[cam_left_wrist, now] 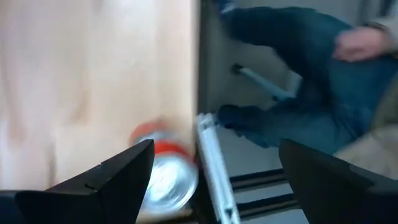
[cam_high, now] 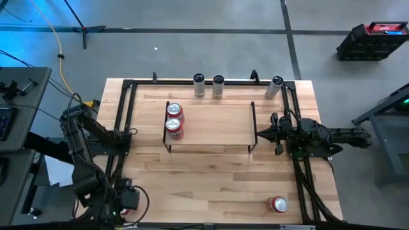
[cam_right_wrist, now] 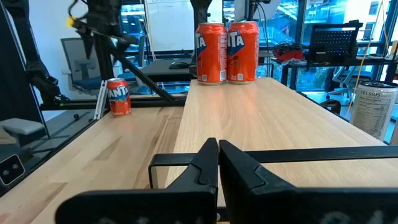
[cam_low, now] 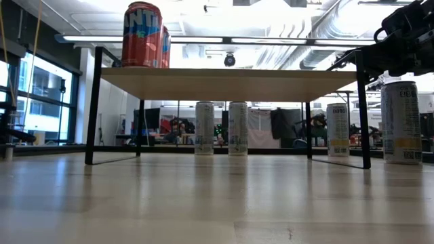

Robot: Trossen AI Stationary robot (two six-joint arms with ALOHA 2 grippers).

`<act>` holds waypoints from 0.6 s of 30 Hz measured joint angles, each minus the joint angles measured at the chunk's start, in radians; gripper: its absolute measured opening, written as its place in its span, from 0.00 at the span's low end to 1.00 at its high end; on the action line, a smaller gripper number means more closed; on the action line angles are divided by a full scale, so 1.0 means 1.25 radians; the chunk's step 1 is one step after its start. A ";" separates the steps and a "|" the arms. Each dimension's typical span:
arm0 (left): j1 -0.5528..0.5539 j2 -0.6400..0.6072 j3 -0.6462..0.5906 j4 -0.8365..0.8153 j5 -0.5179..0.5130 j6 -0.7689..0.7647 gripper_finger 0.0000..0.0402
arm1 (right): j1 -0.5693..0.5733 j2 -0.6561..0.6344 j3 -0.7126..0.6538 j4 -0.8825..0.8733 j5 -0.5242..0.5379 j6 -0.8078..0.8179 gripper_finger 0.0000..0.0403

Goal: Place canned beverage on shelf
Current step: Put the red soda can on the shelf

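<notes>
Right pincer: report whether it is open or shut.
Shut. In the right wrist view, the right pincer has its two dark fingers pressed together with nothing between them, just short of the shelf.

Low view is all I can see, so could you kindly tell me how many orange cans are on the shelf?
Observer: Two shelved cans stand at the left end of the shelf.
Operator: Are more orange cans waiting elsewhere?
Observer: Yes, a loose can stands at the near right corner of the table, on the arms' side.
Operator: Where is the left tool?
Observer: The left tool is open at the near left corner, with a third can just ahead of it.
</notes>
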 joint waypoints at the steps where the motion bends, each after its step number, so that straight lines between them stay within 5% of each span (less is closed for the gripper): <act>1: -0.004 0.000 0.000 -0.028 0.000 -0.045 0.84 | 0.000 0.000 0.000 0.000 0.000 0.000 0.00; 9: -0.021 0.000 0.000 -0.143 0.006 -0.417 0.84 | 0.000 0.000 0.000 0.000 0.000 0.000 0.00; 18: -0.026 0.026 0.001 -0.202 0.010 -0.635 0.84 | 0.000 0.000 0.000 0.000 0.000 0.000 0.00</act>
